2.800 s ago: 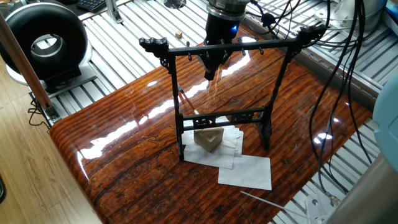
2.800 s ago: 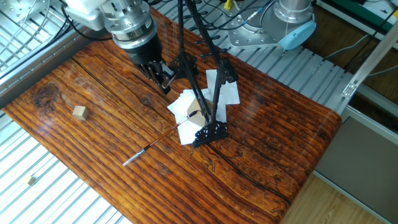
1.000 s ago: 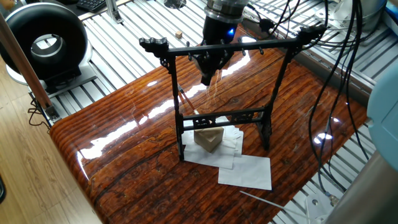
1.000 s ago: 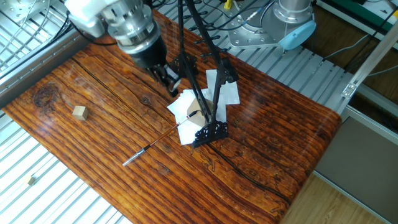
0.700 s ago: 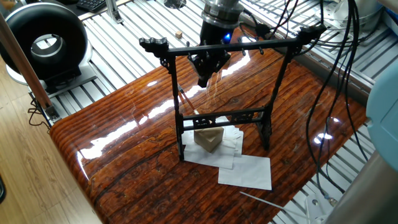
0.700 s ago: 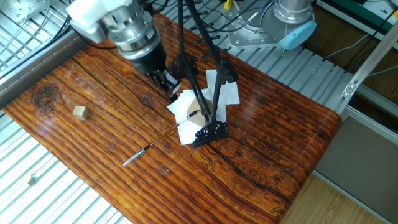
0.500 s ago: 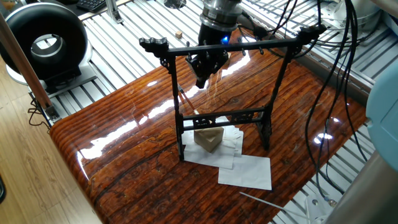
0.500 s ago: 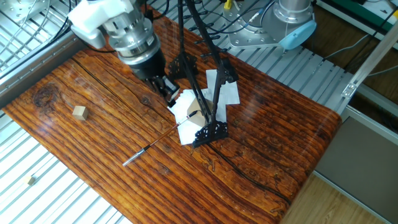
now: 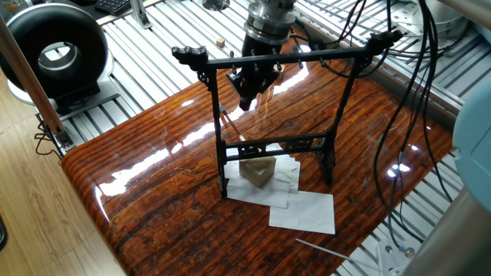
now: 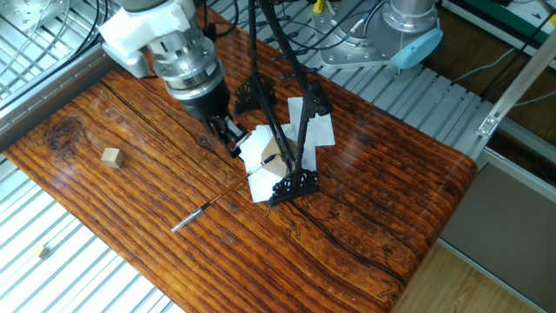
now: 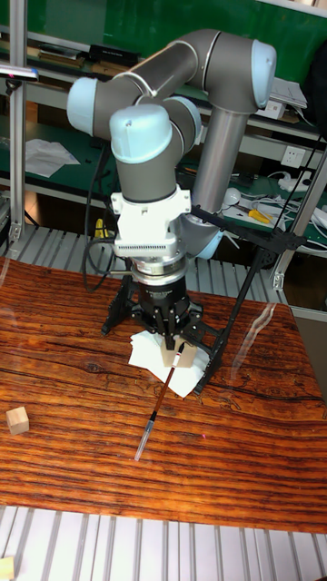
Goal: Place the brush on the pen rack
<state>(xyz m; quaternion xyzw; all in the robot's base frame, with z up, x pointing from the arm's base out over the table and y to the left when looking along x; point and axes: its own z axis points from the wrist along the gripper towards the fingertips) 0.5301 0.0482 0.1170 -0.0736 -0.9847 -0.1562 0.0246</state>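
Below the hand [image 10: 228, 139] and a little toward the table's [image 10: 365, 200] near edge, the brush [image 11: 156, 408] lies untouched, its upper end propped on the small block [image 11: 185, 358] at the rack's [image 9: 276, 123] foot. Over the last seconds the hand has drifted sideways and lower behind the crossbar, nearing the brush. Its fingers look nearly together with nothing between them, though I cannot tell for sure.
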